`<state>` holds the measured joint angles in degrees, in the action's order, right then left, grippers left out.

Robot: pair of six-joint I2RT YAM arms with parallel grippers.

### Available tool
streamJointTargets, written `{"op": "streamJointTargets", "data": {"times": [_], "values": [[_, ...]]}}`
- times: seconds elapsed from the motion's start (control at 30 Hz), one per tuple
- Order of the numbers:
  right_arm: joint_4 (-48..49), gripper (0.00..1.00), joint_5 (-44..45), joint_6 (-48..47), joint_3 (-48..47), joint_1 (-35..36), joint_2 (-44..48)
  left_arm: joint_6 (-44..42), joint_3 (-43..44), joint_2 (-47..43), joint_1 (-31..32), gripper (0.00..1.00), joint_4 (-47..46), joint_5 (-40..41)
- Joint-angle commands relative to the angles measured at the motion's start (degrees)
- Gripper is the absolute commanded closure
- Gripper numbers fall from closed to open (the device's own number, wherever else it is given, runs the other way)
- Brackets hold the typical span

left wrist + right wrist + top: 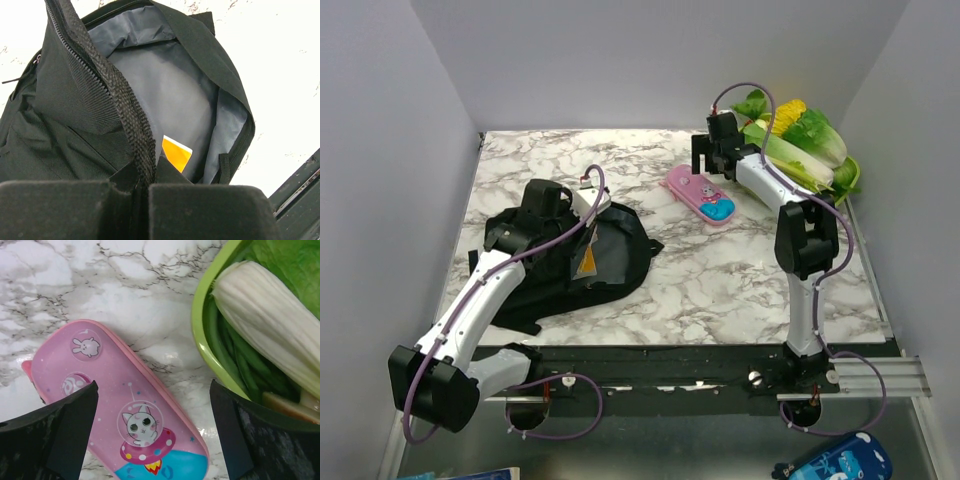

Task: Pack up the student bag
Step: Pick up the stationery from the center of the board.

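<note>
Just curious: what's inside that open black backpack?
Inside the student bag, grey lining and an orange-and-white flat item show. The left gripper, shut on the zipper edge, hides anything lower.

On the marble table [720,280] lie three things — student bag [615,260], pink pencil case [700,196], green tray [199,340].

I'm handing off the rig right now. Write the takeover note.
Left gripper: shut on the student bag at its zipper edge, holding the mouth open.
Right gripper: open, above the pink pencil case, which lies on the table beside the green tray.
Done: bag open, orange card inside.
Left: probably grasp the pencil case and pack it.
</note>
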<state>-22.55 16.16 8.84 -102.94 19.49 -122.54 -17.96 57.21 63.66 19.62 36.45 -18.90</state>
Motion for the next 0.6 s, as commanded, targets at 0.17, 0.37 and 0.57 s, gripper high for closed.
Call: {"op": "streamJointTargets", "data": {"times": [0.17,0.37,0.57], "values": [[-4.7,0.0,-11.8,-0.6,-3.2,-0.6,-4.1,-0.2,3.3,1.3,-0.2,1.0,-0.4,-1.8],[-6.8,0.0,-13.3,1.1,-5.4,-0.6,-6.5,-0.8,4.3,1.5,-0.3,1.0,0.0,-1.7],[-6.3,0.0,-13.6,1.7,-3.8,-1.0,-6.7,-0.9,5.1,1.2,-0.4,1.0,0.3,-2.0]]}}
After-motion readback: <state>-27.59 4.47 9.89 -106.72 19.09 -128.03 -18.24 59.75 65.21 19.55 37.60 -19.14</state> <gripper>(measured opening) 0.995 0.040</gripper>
